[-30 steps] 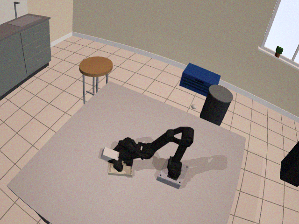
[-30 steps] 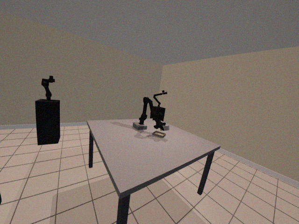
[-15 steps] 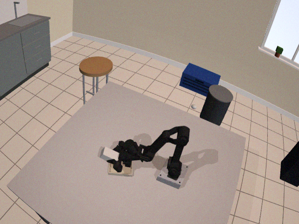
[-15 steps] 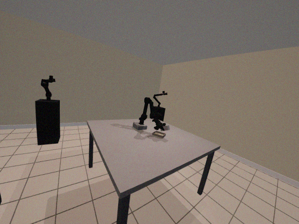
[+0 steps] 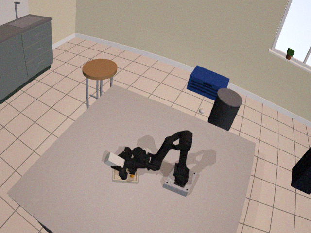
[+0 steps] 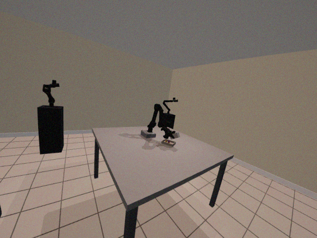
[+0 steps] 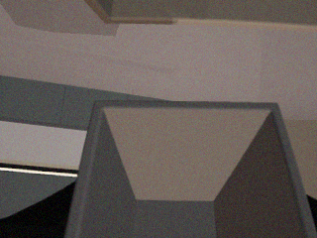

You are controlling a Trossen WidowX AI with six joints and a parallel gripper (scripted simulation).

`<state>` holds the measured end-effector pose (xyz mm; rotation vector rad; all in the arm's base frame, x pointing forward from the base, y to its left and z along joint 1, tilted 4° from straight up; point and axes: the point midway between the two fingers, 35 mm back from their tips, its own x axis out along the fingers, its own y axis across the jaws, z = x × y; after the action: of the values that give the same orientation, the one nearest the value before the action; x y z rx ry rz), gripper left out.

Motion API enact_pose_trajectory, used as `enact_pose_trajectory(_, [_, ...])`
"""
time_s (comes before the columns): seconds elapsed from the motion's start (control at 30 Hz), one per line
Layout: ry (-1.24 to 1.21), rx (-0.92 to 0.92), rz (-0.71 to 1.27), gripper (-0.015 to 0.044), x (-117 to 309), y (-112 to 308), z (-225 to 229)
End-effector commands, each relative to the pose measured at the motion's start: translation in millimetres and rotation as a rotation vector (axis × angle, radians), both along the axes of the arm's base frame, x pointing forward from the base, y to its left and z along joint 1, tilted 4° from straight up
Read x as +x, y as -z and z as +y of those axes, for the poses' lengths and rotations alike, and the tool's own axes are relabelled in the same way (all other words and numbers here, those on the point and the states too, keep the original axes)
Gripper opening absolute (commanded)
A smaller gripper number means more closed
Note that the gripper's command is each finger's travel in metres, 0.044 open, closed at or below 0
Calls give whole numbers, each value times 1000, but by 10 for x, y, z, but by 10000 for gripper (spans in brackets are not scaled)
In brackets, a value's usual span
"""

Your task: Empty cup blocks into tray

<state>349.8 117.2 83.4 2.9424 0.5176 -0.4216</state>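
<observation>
The cup (image 5: pixel 114 159) (image 6: pixel 176 135) (image 7: pixel 188 154), gripped in our gripper (image 5: pixel 124 164) (image 6: pixel 171 135) left of centre in the top view, is tipped for pouring; we should check the tray (image 5: pixel 125 181) (image 6: pixel 168 145) for every block before moving clear.

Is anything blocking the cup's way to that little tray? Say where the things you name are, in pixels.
Nothing visible is in the way: the fingers (image 5: pixel 123 164) hold the tipped cup (image 5: pixel 114 159) (image 6: pixel 177 135) (image 7: pixel 188 154) above table height, beside the tray (image 5: pixel 125 181) (image 6: pixel 168 145), where blocks already lie.

matt pale cup (image 5: pixel 115 159) (image 6: pixel 177 135) (image 7: pixel 185 154), smooth greyish tabletop (image 5: pixel 87 200) (image 6: pixel 163 163), wood-look stool seat (image 5: pixel 99 67), metal-look stool legs (image 5: pixel 87 92), matt black arm (image 5: pixel 162 154) (image 6: pixel 154 116)
</observation>
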Motion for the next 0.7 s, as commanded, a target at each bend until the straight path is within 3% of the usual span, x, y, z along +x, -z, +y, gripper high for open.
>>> enact_pose_trajectory(0.0, [7, 13, -22, 0, -21, 8, -12])
enact_pose_trajectory(0.67, [11, 60, -160, 0, -133, -83, -50])
